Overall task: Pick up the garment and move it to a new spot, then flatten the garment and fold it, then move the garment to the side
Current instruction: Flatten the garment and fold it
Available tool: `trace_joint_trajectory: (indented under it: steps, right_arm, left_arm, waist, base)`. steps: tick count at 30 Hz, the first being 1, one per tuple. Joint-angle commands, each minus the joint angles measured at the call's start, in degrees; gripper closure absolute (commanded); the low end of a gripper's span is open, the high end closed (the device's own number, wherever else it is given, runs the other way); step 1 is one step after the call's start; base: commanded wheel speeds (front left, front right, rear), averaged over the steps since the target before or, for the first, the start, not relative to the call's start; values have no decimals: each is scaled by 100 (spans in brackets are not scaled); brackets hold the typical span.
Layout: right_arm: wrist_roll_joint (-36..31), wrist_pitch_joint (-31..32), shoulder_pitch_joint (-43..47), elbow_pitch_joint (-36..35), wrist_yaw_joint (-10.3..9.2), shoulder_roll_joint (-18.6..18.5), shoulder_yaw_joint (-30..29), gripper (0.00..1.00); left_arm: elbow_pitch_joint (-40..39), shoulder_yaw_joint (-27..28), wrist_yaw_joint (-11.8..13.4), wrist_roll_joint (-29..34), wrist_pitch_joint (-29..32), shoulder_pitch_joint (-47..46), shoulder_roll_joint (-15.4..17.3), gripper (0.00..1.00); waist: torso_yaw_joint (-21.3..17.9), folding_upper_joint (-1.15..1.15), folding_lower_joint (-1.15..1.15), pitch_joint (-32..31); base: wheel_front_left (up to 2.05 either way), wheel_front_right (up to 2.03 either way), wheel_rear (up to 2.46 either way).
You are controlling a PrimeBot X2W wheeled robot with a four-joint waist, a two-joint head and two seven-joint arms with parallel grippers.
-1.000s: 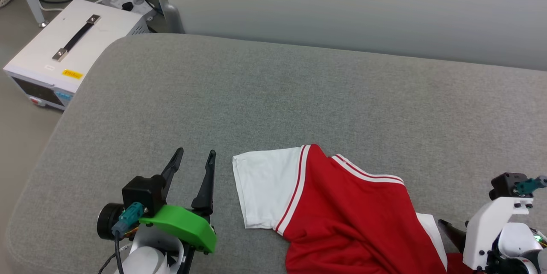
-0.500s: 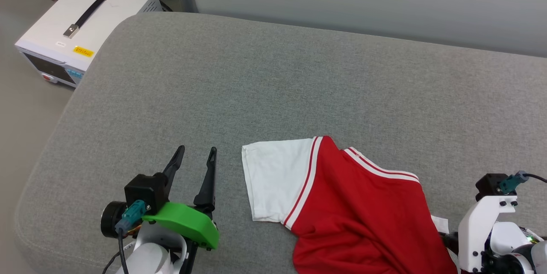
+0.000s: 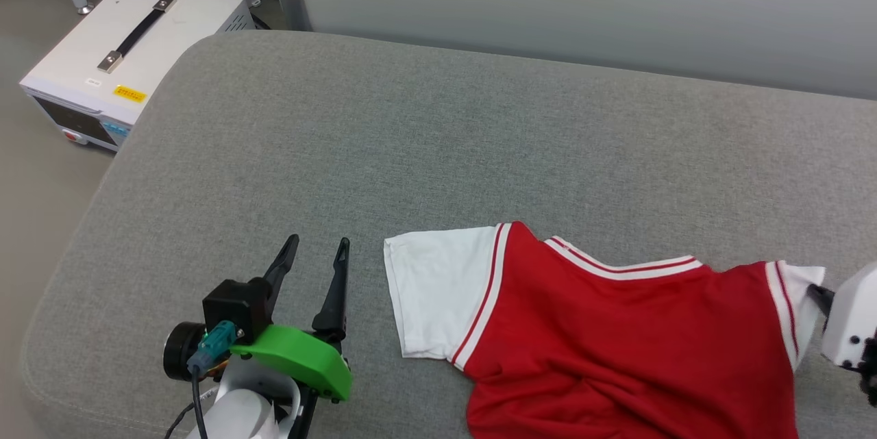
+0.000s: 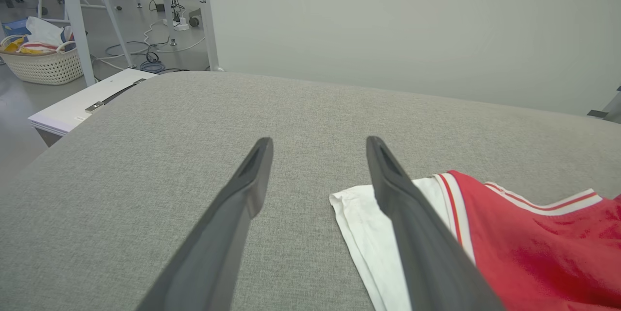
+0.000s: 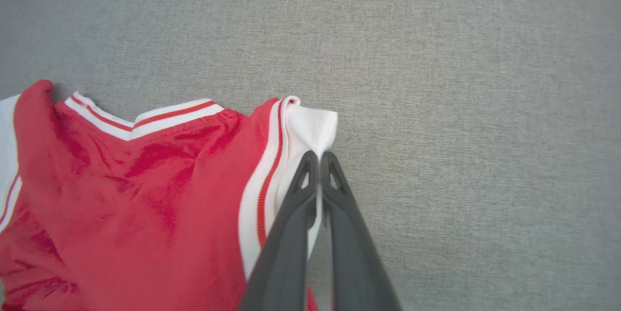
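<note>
Right end effector (image 5: pixel 318 155) is clenched, fingers pinched together on the edge of the white sleeve (image 5: pixel 310 126), with a sliver of cloth showing between them in the right wrist view. That's a firm hold on the garment (image 3: pixel 616 329), which lies across the lower right of the head view on the grey worktop (image 3: pixel 438 138), red body wrinkled, striped collar trim facing the top of the frame.

Over at the lower left, the left end effector (image 3: pixel 316 242) sits released, fingers spread wide, holding nothing, just beside the other white sleeve (image 3: pixel 431 302) but apart from it. A white box with a black handle (image 3: pixel 130 48) stands off the worktop at upper left, out of play.

This reads as the flattening step: one sleeve gripped, the shirt partly spread. The next move likely calls for the right end effector to open and let go of its sleeve, while the left stays open for now. The hem runs off the bottom of the frame, so whether it lies flat is hard to say.
</note>
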Motion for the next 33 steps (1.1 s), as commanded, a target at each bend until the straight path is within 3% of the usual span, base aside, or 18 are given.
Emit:
trace_joint_trajectory:
  steps: [1,7,11,12,13,14,21,26,33]
  right_arm:
    - [-120,-67,-126,64,2,-72,-199,100]
    - [-422,-343,-130,837,2,-105,-1041,100]
    - [-433,-501,-25,1230,2,121,-1236,100]
    - [-427,-554,-14,1312,2,165,-1266,90]
    - [-426,-621,-4,1412,2,203,-1294,64]
    - [-439,-698,-2,1490,2,220,-1288,0]
    - [-417,-1594,-25,1368,2,367,-1280,0]
    - [-459,-2874,89,833,2,499,-1145,0]
    - [-320,-3900,573,114,2,591,-97,0]
  left_arm:
    - [-6,-4,-13,-27,-14,-99,19,0]
    - [10,-31,-42,-28,-17,-171,15,0]
    - [59,-10,-40,-50,-33,-197,-10,0]
    - [66,-5,-34,-53,-38,-196,-18,0]
    - [76,-1,-30,-55,-44,-194,-28,0]
    - [85,4,-30,-59,-49,-192,-33,0]
    - [130,18,-26,-80,-48,-130,32,0]
    - [102,63,33,-125,5,-60,112,0]
    - [50,122,122,-203,97,101,220,0]
  waist:
    - [-5,0,0,52]
    - [44,0,0,218]
    - [53,0,0,290]
    - [47,0,0,301]
    - [39,0,0,310]
    - [28,0,0,317]
    - [-85,0,0,192]
    - [-221,0,0,20]
    - [-415,0,0,-258]
  base:
    - [0,0,0]
    - [0,0,0]
    - [0,0,0]
    - [0,0,0]
    - [0,0,0]
    - [0,0,0]
    - [0,0,0]
    - [0,0,0]
    - [0,0,0]
